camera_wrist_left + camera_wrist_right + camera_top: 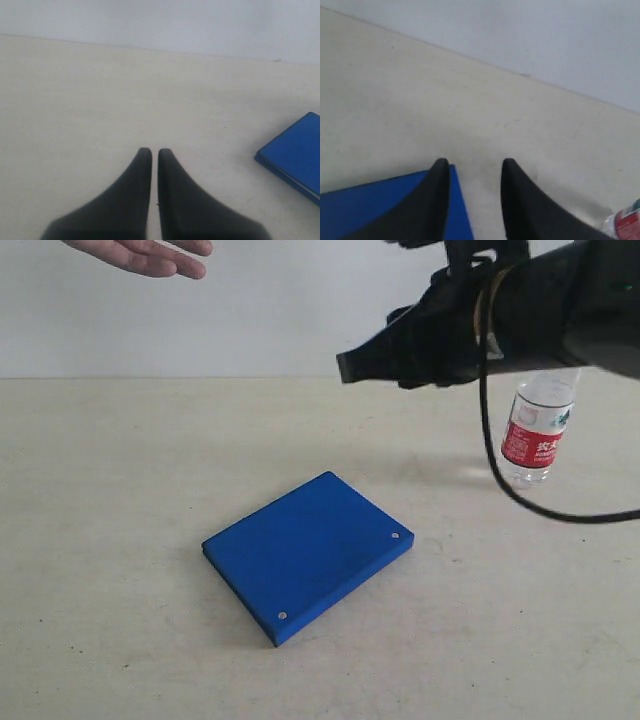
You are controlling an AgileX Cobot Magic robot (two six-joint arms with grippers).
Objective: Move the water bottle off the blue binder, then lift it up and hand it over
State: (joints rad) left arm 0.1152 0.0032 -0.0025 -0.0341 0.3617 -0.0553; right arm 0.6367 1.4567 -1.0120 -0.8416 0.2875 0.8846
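The blue binder (308, 552) lies flat on the table with nothing on it, its two rivets along the near right edge. The water bottle (537, 434) stands upright on the table to the binder's right; my right arm hides its cap. My right gripper (347, 366) hangs high above the table, left of the bottle, and is open and empty (475, 164). The right wrist view shows the binder (375, 207) behind one finger and the bottle's label (626, 223) at the corner. My left gripper (151, 151) is shut on nothing over bare table, with the binder (295, 149) off to one side.
A person's open hand (150, 255) reaches in at the top left of the exterior view. A black cable (520, 495) hangs from my right arm in front of the bottle. The table (120, 490) is pale beige, with a white wall behind.
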